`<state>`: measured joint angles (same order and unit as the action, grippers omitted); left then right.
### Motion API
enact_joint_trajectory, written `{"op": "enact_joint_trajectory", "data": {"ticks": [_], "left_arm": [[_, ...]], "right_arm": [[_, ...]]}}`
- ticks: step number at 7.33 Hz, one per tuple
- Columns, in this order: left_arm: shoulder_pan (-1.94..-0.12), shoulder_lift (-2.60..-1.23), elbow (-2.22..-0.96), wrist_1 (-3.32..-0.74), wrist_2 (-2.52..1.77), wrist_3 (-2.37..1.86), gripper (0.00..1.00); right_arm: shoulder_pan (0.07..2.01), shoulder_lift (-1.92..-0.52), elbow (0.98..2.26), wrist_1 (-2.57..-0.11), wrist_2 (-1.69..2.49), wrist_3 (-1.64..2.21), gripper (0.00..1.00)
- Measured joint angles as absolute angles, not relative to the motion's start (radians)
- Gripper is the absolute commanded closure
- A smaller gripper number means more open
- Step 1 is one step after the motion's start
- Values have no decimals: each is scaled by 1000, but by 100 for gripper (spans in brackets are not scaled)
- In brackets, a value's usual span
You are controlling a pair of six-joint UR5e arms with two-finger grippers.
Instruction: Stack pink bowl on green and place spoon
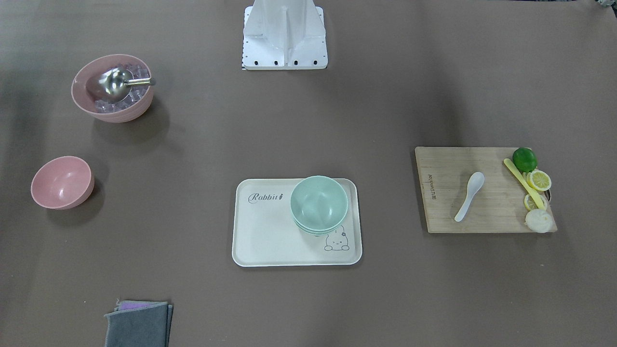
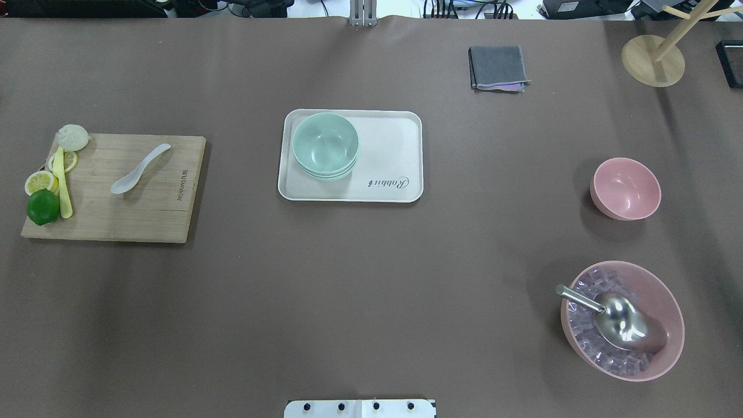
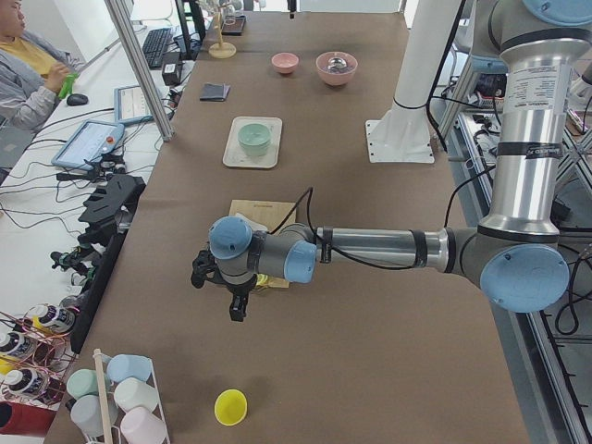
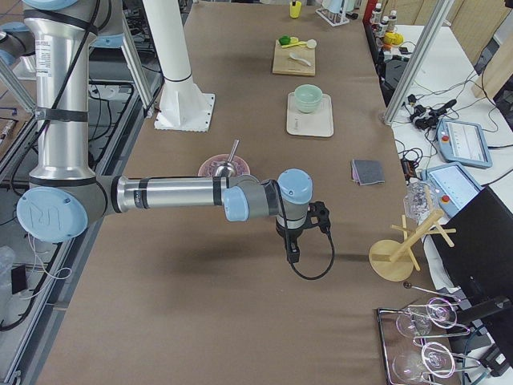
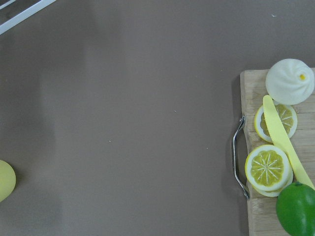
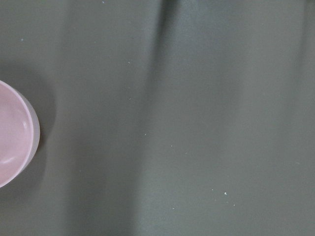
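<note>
A small pink bowl (image 2: pixel 626 188) stands empty on the brown table at the robot's right; its rim shows in the right wrist view (image 6: pixel 12 135). Stacked green bowls (image 2: pixel 324 145) sit on a white tray (image 2: pixel 395 145) at mid-table. A white spoon (image 2: pixel 141 168) lies on a wooden cutting board (image 2: pixel 151 203) at the robot's left. My left gripper (image 3: pixel 222 287) hangs beyond the board's outer end; I cannot tell if it is open. My right gripper (image 4: pixel 309 228) hangs past the pink bowl's side, near the table's right end; I cannot tell its state either.
A large pink bowl (image 2: pixel 667 302) with ice cubes and a metal scoop (image 2: pixel 615 316) stands near the robot's right. A grey cloth (image 2: pixel 498 68) and a wooden stand (image 2: pixel 653 55) are at the far right. Lemon slices (image 5: pixel 268 167), a lime, a bun and a yellow knife lie on the board's end.
</note>
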<state>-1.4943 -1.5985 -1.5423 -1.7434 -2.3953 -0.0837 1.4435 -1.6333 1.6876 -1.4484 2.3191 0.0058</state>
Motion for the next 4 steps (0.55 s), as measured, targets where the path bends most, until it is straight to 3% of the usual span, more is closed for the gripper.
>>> {"op": "enact_joint_trajectory", "data": {"ticks": [4], "left_arm": [[-1494,-1597,-1539,-1753,-2405,-83,2]], "right_arm": [[1430,-1630,1650,-1375,2321,5,0]]}}
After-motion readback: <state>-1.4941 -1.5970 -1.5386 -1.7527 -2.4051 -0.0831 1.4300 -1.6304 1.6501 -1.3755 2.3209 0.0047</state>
